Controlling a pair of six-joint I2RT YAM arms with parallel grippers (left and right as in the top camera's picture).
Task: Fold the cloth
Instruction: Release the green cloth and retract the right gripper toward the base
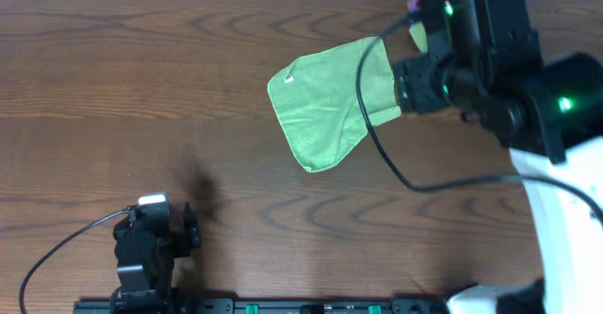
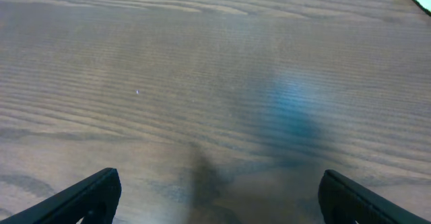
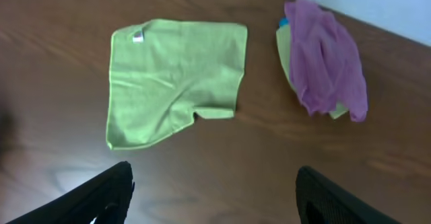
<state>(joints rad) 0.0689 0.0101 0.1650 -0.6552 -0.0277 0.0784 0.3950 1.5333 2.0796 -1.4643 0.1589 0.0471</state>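
right gripper [image 3: 214,171] before cloth [image 3: 172,83], tag [image 3: 138,37] far-left

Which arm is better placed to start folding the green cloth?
Right. The right gripper hangs open by the cloth, which lies full in its wrist view; the left gripper is open too, but far away at the front of the table.
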